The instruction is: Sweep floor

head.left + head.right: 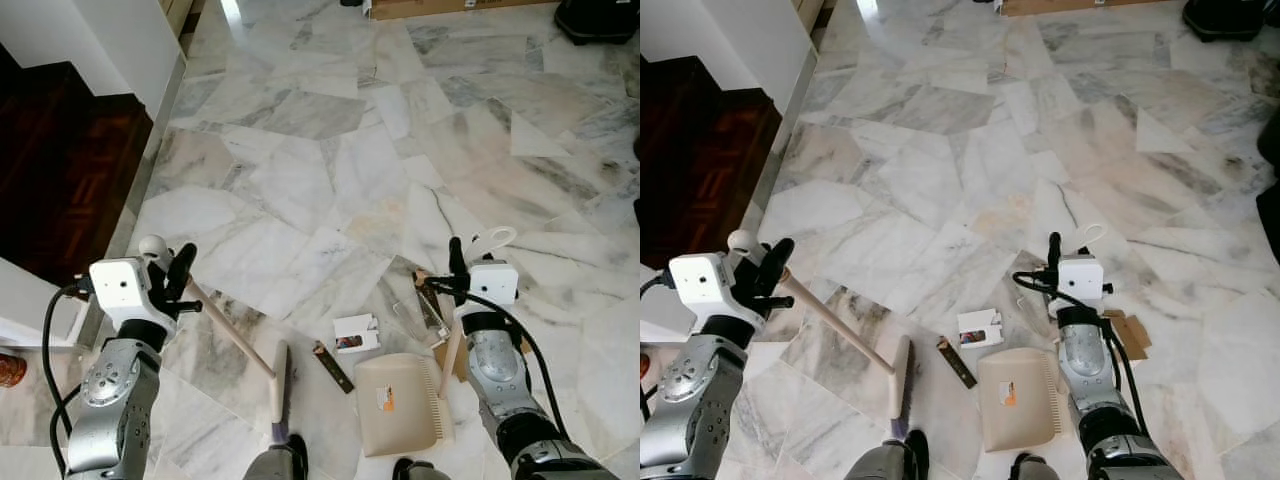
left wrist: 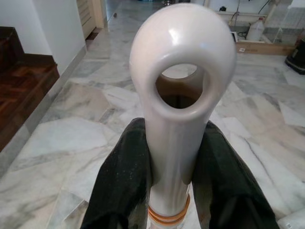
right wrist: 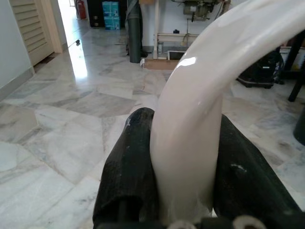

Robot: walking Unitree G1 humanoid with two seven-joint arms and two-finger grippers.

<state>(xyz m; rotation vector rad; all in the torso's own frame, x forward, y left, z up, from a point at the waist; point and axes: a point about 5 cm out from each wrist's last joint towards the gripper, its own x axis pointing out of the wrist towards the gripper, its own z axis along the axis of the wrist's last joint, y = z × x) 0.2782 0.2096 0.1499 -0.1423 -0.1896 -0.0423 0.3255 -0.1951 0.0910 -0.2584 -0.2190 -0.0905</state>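
Open marble floor [image 1: 330, 170] stretches ahead, edged at left by a wall [image 1: 120, 40] and dark step [image 1: 60, 170]. The left end effector [image 1: 178, 272] clamps the broom [image 1: 232, 340], whose handle slants down toward its head near the robot's feet. The right end effector [image 1: 457, 262] clamps the dustpan [image 1: 395, 405] handle, pan flat beside scraps [image 1: 355, 335].

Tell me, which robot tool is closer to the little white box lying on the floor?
Right. The right tool, gripping the dustpan handle, is just beyond the white box on its right. The left tool, holding the broom handle, sits farther off on its left.
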